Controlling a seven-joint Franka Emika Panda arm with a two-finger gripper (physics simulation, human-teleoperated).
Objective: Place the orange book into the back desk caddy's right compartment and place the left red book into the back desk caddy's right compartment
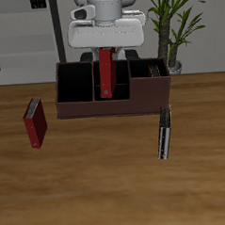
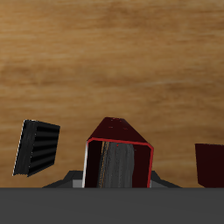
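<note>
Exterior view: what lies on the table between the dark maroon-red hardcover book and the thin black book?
Nothing: the wooden table between the dark maroon-red hardcover book and the thin black book is bare there, as the exterior view shows.

Robot arm (image 1: 102, 6): glossy white rounded shells w/ dark grey joint gaps. Hand block (image 1: 104, 32) below is wide, white, boxy w/ rounded corners. Wrist view shows only a flat dark grey strip of the body (no markings or cables visible).

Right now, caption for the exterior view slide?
Upright red book held at the desk caddy; maroon book and black book lie on the table.
</note>
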